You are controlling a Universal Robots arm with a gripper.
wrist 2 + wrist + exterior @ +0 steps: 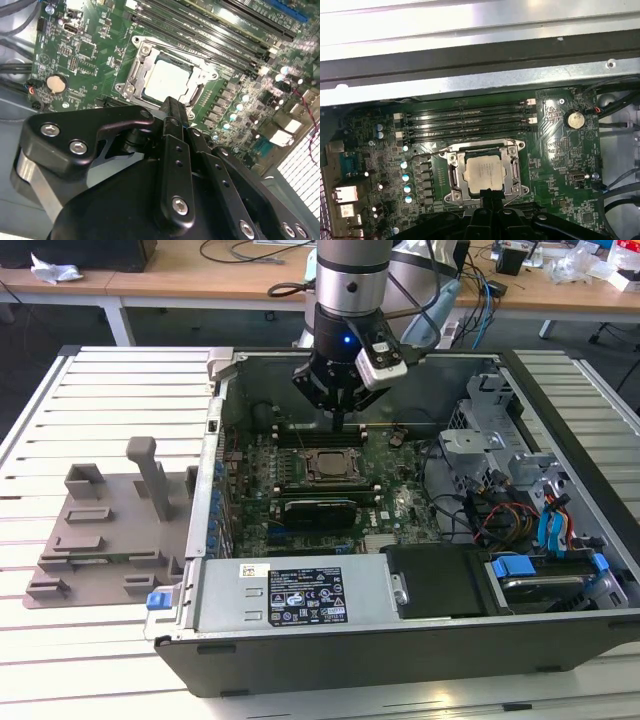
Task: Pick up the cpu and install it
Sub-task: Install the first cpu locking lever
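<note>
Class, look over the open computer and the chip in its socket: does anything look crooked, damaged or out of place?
Nothing stands out. The cpu lies flat and square inside the socket frame on the motherboard. The end effector hangs just above the socket's edge, holding nothing. No loose parts or damage show nearby.

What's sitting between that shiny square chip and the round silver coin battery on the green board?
In the first wrist view, between the cpu and the coin battery lie the socket frame's metal edge and green board with tiny components.

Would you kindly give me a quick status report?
Gripper shut, empty, above the socket frame. Cpu seated in socket. Nothing in the way.
</note>
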